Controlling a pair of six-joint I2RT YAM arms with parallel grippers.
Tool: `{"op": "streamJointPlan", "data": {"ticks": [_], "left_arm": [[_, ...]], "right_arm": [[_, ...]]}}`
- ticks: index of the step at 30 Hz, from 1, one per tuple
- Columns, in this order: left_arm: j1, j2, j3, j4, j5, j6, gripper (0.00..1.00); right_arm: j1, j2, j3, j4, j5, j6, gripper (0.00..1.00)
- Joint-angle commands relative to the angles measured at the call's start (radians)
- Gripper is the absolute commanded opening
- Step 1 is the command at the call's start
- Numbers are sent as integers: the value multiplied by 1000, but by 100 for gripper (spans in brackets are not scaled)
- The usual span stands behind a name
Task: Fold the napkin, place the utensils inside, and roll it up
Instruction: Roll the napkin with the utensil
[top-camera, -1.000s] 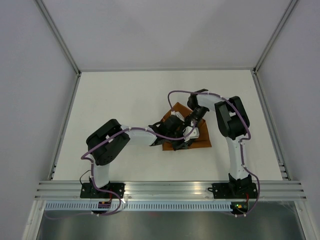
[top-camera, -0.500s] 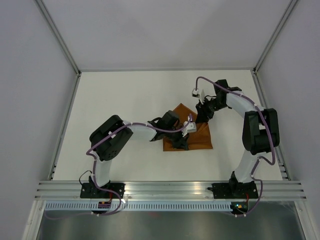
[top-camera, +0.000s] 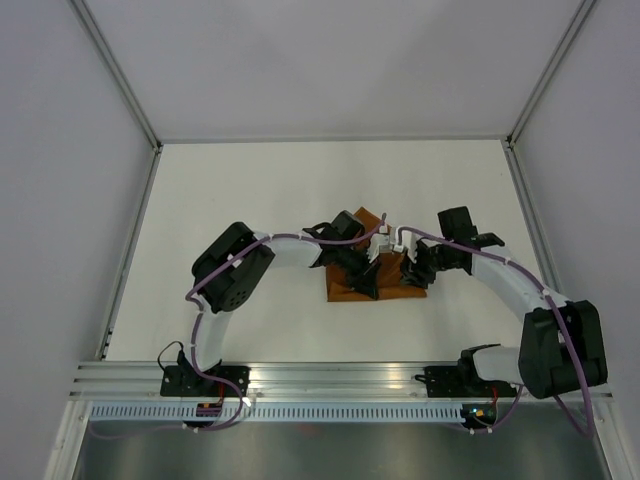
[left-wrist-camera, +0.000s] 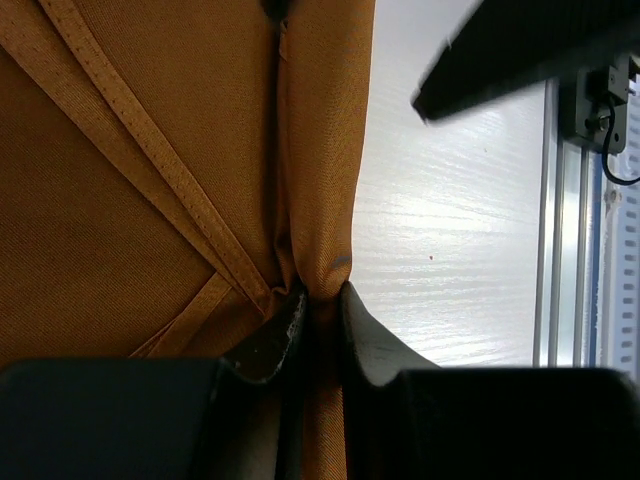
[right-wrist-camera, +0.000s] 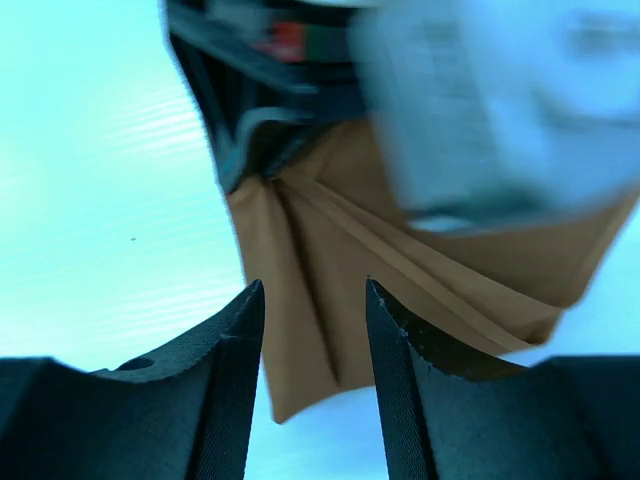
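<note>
The left fingers (left-wrist-camera: 372, 350) are pinched on a raised ridge of the napkin (left-wrist-camera: 150, 200), with several layers of cloth gathered between them. Stitched hems cross just beside that ridge. From above, the napkin (top-camera: 345, 292) lies bunched and partly folded on the worktop (top-camera: 250, 190), with both wrists over it.

The cloth looks thin, light and limp, with a slight sheen. I judge it will slide over itself, sag wherever it is unsupported, and lose a crease once let go. A hemmed edge or corner looks the best place to grip, as it is thicker and less likely to slip than the open face. Layers should be pinched together so that none peels away.

The right fingers (right-wrist-camera: 235, 360) stand spread at the napkin's right side. A drooping corner shows in the gap beyond them, and nothing is clamped.

The utensils appear in no view, so they may be under the cloth or the arms; I cannot tell. The overhead view hides most of the napkin's middle, and the right wrist picture is smeared across its upper half.
</note>
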Motion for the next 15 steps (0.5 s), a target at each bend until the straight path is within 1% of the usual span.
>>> {"op": "streamJointPlan", "data": {"ticks": [1, 6, 11, 15], "left_arm": [[-2, 78, 8, -185, -45, -25, 2], [0, 97, 34, -210, -45, -45, 2], [1, 105, 46, -216, -50, -60, 2], [1, 114, 57, -216, -45, -73, 2]], "right_arm": [[60, -74, -88, 91, -4, -89, 51], [198, -152, -210, 211, 112, -53, 54], [257, -171, -244, 258, 159, -25, 55], [318, -157, -271, 309, 228, -14, 56]]}}
